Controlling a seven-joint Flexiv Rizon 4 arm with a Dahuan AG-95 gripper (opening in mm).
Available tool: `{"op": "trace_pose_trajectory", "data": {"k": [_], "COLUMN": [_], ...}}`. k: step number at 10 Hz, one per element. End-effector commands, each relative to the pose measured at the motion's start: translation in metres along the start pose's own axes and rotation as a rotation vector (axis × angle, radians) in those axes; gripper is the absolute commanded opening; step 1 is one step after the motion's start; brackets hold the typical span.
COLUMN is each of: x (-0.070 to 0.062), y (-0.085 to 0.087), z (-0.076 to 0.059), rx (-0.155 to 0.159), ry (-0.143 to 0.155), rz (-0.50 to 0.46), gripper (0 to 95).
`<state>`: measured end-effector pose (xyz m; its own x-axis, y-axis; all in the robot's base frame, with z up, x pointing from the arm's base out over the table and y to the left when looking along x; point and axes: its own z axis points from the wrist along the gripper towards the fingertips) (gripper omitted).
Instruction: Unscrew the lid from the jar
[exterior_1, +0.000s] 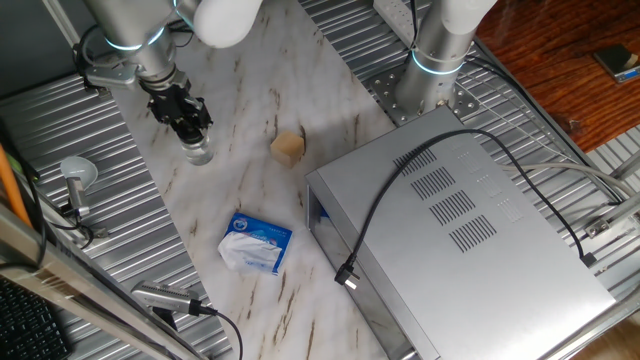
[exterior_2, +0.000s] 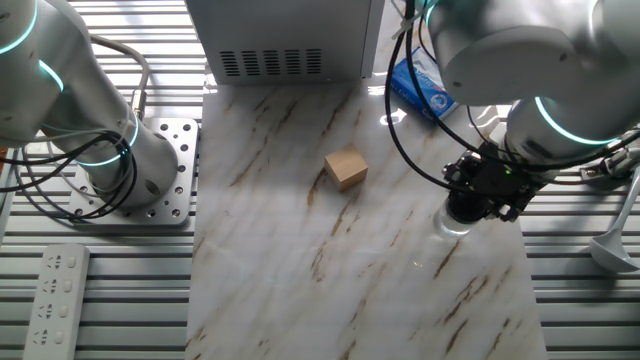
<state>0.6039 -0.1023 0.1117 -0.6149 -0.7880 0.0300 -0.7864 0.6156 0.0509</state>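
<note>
Well apart from the tan cube (exterior_1: 287, 148) — my fingers (exterior_1: 194, 137) clamp the lid atop the jar (exterior_1: 199, 152) — upright on the counter (exterior_1: 260, 100).

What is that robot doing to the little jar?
The gripper is right down on top of the small clear jar on the marble table, covering the lid, so you can't see it or tell how tightly it's gripped. A tan cube and a blue-and-white packet lie nearby, untouched.
</note>
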Motion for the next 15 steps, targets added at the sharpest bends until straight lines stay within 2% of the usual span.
{"op": "trace_pose_trajectory", "data": {"k": [1, 2, 6, 8, 9, 14, 15], "x": [0.0003, 0.0008, 0.0014, 0.0015, 0.0016, 0.0012, 0.0009], "y": [0.0007, 0.0014, 0.0026, 0.0029, 0.0029, 0.0023, 0.0018], "z": [-0.0026, -0.0051, -0.0091, -0.0099, -0.0099, -0.0081, -0.0072], "rx": [0.000, 0.000, -0.010, -0.004, -0.011, -0.044, -0.060], "ry": [0.001, 0.002, 0.002, 0.007, 0.002, 0.023, 0.029], "rz": [-0.002, -0.002, 0.017, 0.020, 0.034, 0.060, 0.062], "gripper": [38.0, 19.0, 19.0, 19.0, 19.0, 19.0, 0.0]}}
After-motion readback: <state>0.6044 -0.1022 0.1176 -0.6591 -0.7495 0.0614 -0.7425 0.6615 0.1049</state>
